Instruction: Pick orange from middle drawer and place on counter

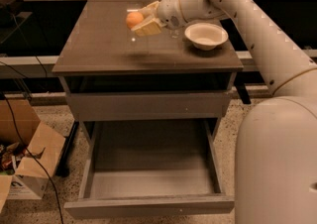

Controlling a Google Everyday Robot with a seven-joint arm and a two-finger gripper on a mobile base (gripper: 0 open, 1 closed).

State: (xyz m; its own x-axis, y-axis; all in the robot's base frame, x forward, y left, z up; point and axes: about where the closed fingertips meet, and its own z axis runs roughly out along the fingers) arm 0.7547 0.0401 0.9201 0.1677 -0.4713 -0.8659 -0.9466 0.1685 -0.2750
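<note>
So the big white arm reaches in from the right across the cabinet. The counter is glossy and mostly bare on the left side. Below it the middle drawer is pulled right out, and nothing shows on its grey floor, so I'd call the picking half done. A white bowl sits at the counter's right side. Just left of it the gripper hangs over the back of the counter, jaws clamped on the orange. The dark shadow on the slab underneath makes me think the fruit is up in the air, not touching. What's left, I reckon: lower it, let go, back off.
</note>
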